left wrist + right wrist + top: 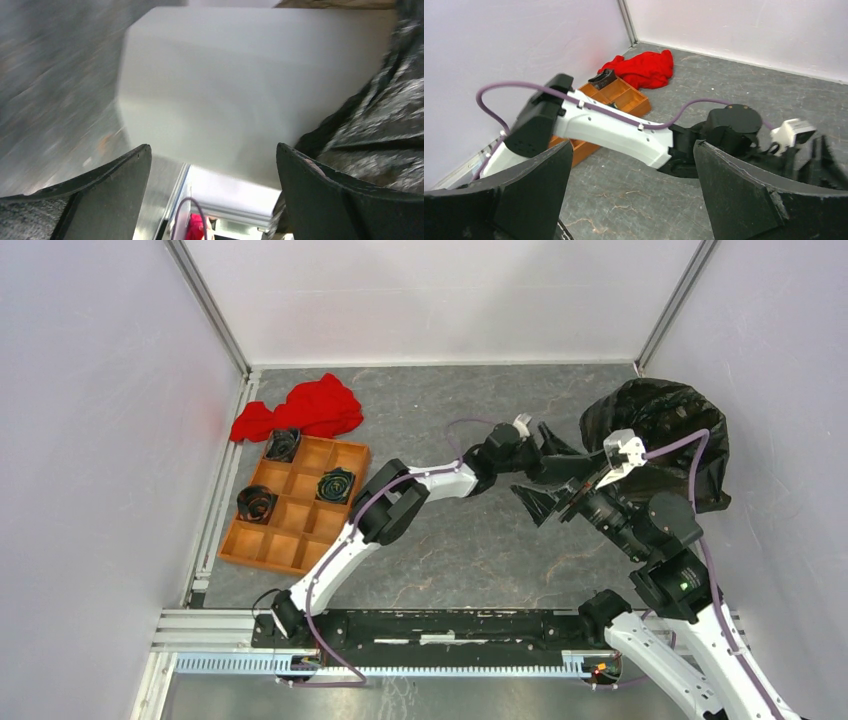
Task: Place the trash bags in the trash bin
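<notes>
- Right gripper (631,150): jaws spread wide, empty; the left arm's forearm crosses directly ahead of it.
- Left gripper (212,155): jaws spread wide, empty, facing the trash bin (240,90), which has white, faceted walls.
- Trash bag (660,430): glossy black crumpled film, draped over the bin, far right of the tabletop (460,560).
- Far left: orange tray (292,525), with the red cloth (305,408) beyond it.

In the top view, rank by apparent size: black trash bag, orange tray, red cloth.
1. black trash bag and orange tray: too close to rank, the bag partly hidden by the right arm.
2. red cloth: smallest.
</notes>
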